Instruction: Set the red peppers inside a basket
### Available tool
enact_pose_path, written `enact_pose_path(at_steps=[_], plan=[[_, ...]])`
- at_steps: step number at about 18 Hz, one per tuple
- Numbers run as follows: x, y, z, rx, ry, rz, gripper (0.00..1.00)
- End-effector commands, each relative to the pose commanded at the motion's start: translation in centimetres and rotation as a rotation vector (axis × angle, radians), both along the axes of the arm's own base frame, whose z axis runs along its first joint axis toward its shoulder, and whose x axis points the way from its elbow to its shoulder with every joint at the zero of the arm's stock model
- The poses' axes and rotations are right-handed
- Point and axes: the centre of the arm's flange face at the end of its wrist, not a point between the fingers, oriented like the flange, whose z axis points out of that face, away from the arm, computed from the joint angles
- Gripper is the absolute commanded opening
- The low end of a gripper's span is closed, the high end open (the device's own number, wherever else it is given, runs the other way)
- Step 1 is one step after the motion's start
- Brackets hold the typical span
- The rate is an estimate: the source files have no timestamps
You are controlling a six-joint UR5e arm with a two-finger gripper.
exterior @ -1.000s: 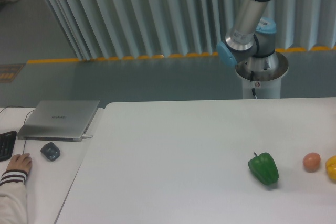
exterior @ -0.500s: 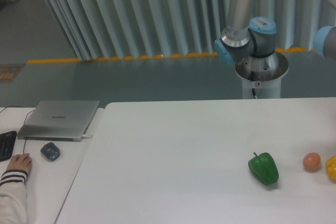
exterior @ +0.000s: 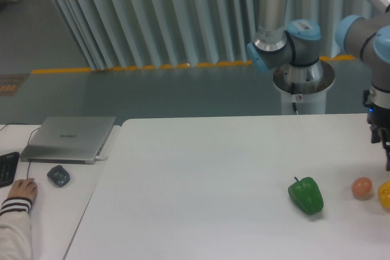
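Note:
No red pepper shows in the camera view, and no basket shows either. My gripper hangs at the far right edge of the frame, pointing down, above the yellow pepper and to the right of a small round orange-red fruit. The frame edge cuts the gripper off, so I cannot tell how its jaws stand. Nothing shows in it. A green bell pepper lies on the white table left of the fruit.
The arm's base stands behind the table's far edge. A closed grey laptop, a dark mouse, a keyboard corner and a person's hand are on the desk at left.
The arm has swung; its wrist and gripper have come into view at the right edge, above the yellow pepper. The peppers and the fruit have not moved.

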Motion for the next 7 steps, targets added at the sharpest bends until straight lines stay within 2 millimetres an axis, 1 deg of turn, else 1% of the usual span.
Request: enact_pose_path(at_steps=[7], plan=[[0.00,-0.07,-0.05,-0.008,-0.001,0.000,1.00]])
